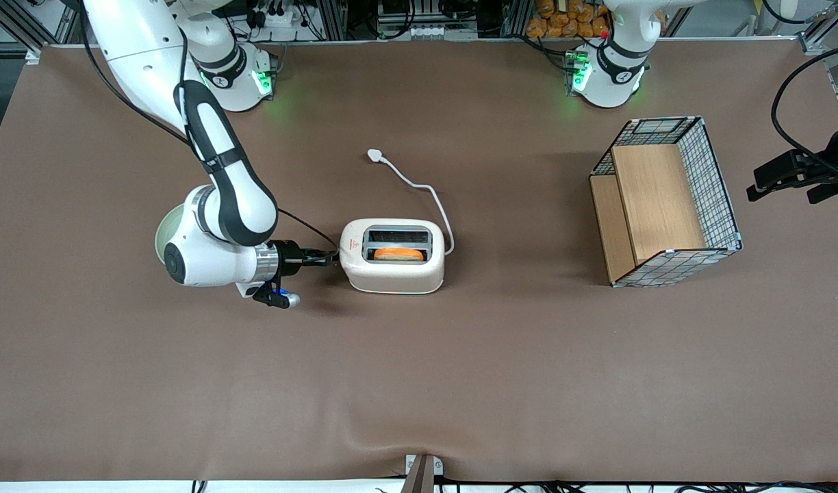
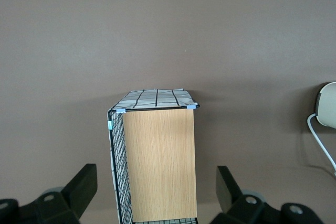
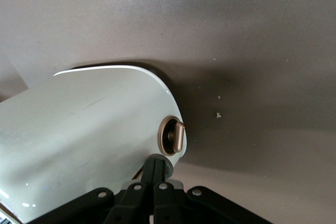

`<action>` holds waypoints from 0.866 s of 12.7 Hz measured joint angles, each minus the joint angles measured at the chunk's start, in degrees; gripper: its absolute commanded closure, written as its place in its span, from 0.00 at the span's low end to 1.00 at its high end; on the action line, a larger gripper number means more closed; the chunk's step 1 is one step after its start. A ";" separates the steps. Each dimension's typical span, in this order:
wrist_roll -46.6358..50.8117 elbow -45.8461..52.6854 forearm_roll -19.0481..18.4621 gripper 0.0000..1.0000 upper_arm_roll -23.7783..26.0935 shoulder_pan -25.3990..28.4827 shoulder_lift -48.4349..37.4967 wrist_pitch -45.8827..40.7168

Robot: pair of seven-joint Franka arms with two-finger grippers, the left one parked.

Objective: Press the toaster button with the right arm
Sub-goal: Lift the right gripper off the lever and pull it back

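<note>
Closed, fingers together, the right arm's (image 1: pixel 217 205) end effector (image 1: pixel 326 258) meets the white toaster's (image 1: pixel 391 274) narrow end on the desk (image 1: pixel 419 383), where the toaster button (image 3: pixel 175 136) sits just beside the tips, so an off-centre push could merely shove the light toaster along.

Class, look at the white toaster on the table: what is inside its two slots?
In the toaster, the slot nearer the front camera holds an orange-brown slice; its lower part is hidden. The other slot shows only dark interior. The pincer sits at the toaster's narrow end, fingers together.
</note>
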 measured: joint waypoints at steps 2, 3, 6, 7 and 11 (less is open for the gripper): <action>-0.13 0.22 0.00 1.00 -0.02 0.01 -0.06 -0.15; -0.18 0.54 0.00 0.99 -0.13 0.03 -0.20 -0.54; -0.12 2.66 -0.39 0.24 -2.06 0.09 -1.19 -3.81; 0.01 3.49 -1.13 0.00 -3.15 0.08 -1.86 -5.04; 0.48 7.14 -7.49 0.00 -6.28 0.04 -4.54 -8.97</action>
